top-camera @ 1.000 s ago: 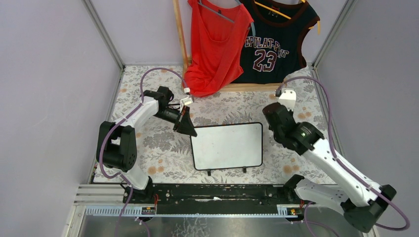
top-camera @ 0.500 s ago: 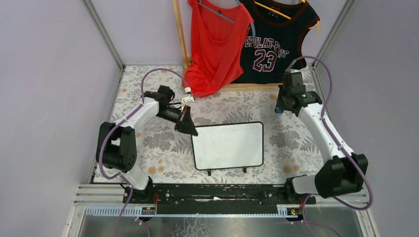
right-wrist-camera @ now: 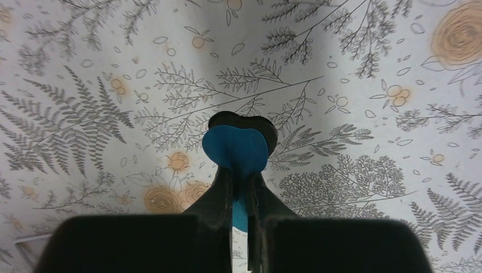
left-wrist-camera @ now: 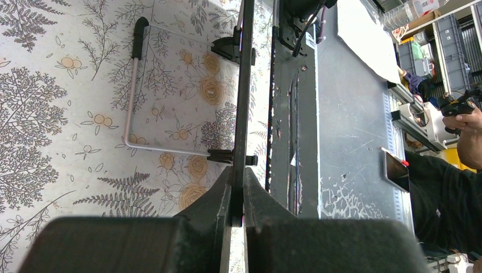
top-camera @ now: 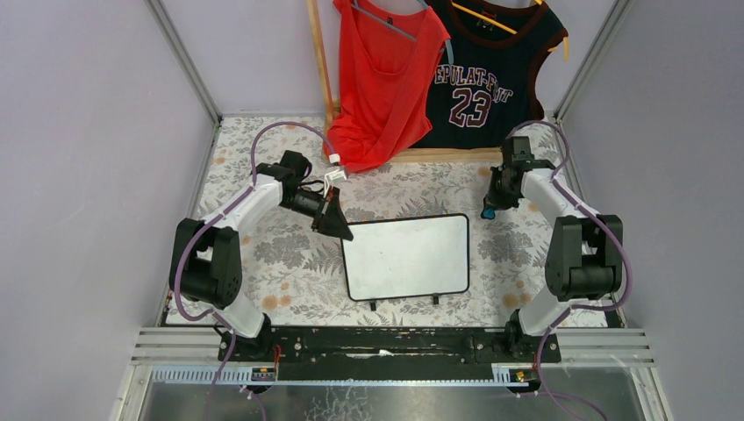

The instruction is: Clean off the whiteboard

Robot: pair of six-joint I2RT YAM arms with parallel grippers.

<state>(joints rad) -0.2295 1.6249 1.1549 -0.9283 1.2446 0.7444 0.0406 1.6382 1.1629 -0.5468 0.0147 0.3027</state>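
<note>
The whiteboard (top-camera: 405, 259) lies blank at centre, our left gripper (top-camera: 338, 224) pinching its 10 o'clock corner, while our right gripper (top-camera: 488, 209), clamped on a blue eraser (right-wrist-camera: 236, 151), has swung off to 2 o'clock, so we judge wiping done.

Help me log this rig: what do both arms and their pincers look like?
Left arm and right arm: white tubular links, bulky black joints, a purple cable looping along each. Left pincer and right pincer: matte black, two fingers tapering to narrow tips.

The dark jersey (top-camera: 490, 77) bears the number 23.
</note>
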